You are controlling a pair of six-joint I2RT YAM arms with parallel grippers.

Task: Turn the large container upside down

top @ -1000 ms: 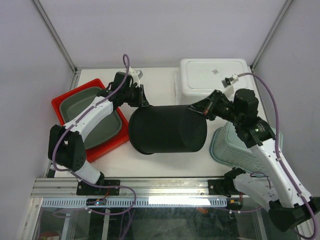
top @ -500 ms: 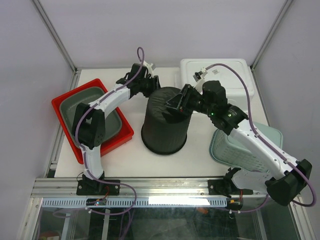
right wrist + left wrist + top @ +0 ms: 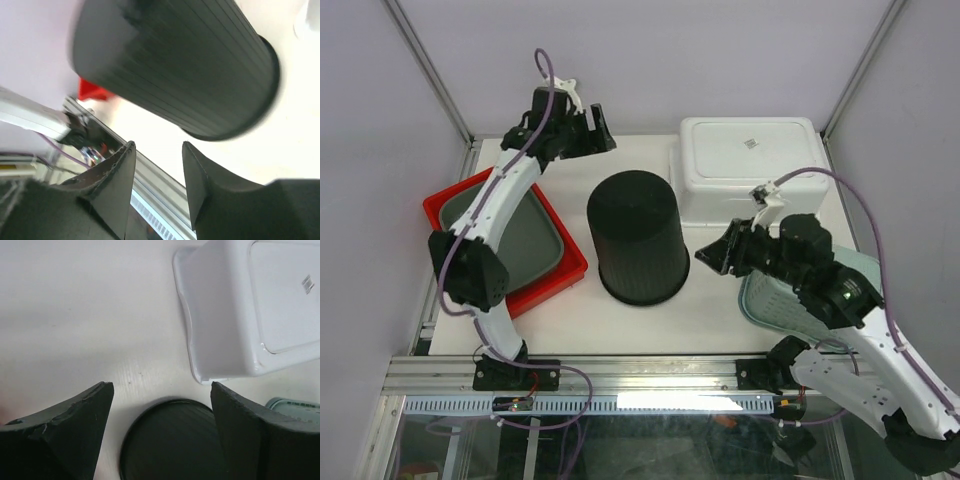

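The large container is a black ribbed bucket. It stands in the middle of the table with its closed base up and its wide mouth down. My left gripper hangs open above the table's back left, apart from the container. In the left wrist view the container's flat round base lies below the open left gripper. My right gripper is open just right of the container and does not touch it. The right wrist view has the container's side beyond the empty right gripper.
A white bin sits upside down at the back right. A red tray holding a grey-green tub lies at the left. A pale green basket sits under my right arm. The metal rail runs along the near edge.
The container went from lying on its side to standing mouth-down. Both grippers opened and let go; the left drew back to the far left, the right pulled away to the right.
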